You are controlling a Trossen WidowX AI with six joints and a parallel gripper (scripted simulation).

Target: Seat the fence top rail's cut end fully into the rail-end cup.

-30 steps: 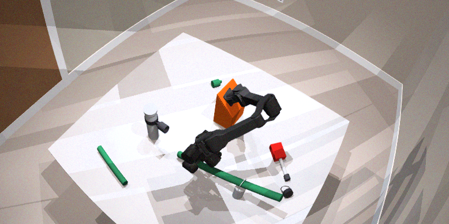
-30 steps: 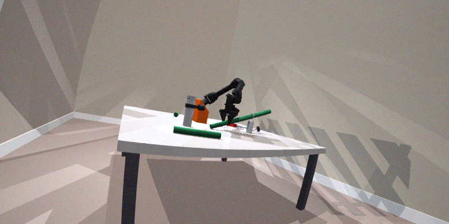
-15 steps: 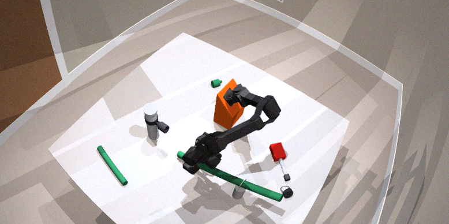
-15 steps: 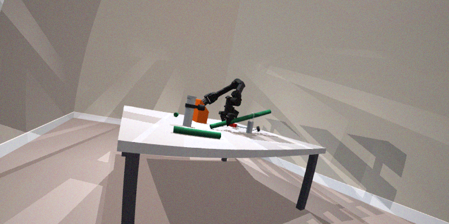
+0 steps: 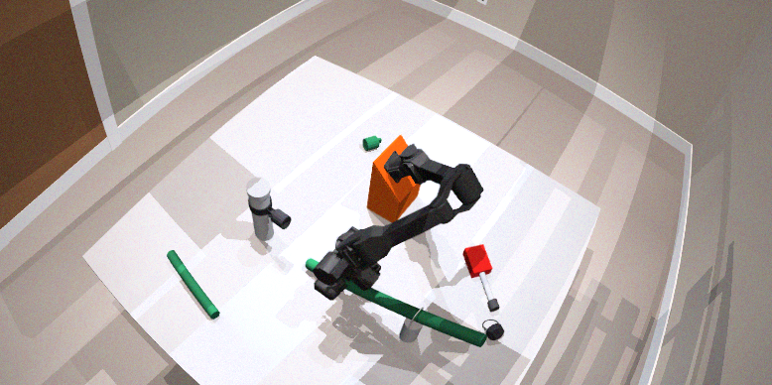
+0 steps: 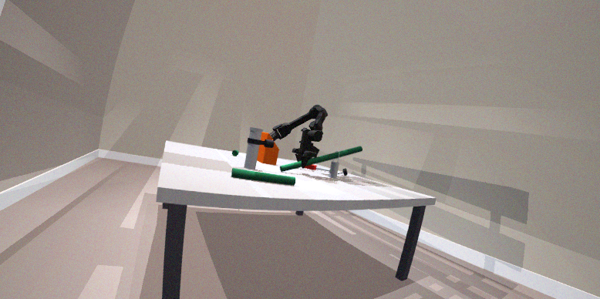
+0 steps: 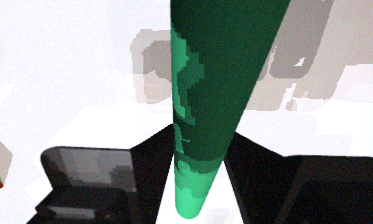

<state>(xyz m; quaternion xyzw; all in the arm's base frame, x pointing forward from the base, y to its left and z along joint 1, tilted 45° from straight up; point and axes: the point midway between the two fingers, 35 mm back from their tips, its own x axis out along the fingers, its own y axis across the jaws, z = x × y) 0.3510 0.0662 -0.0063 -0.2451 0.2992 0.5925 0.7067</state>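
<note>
The long green top rail (image 5: 432,320) (image 6: 332,156) (image 7: 212,90) slopes across the front of the table, passing through the wire loop on a small grey post (image 5: 409,330) (image 6: 334,169). Its lower cut end (image 5: 311,264) points toward the big grey post (image 5: 260,225) (image 6: 252,158) but stops well short of it. A dark brace band (image 5: 254,209) (image 6: 254,141) high on that post carries the dark rail-end cup (image 5: 281,218), which is empty. My gripper (image 5: 337,277) (image 6: 305,157) (image 7: 197,129) is shut on the rail near its cut end, a finger pressed to each side.
A shorter green rod (image 5: 193,284) (image 6: 263,176) lies at the front left. An orange block (image 5: 388,192) (image 6: 268,154) stands behind the arm, with a small green cap (image 5: 371,142) beyond it. A red-headed tool (image 5: 477,260) and a small black ring piece (image 5: 493,329) lie on the right.
</note>
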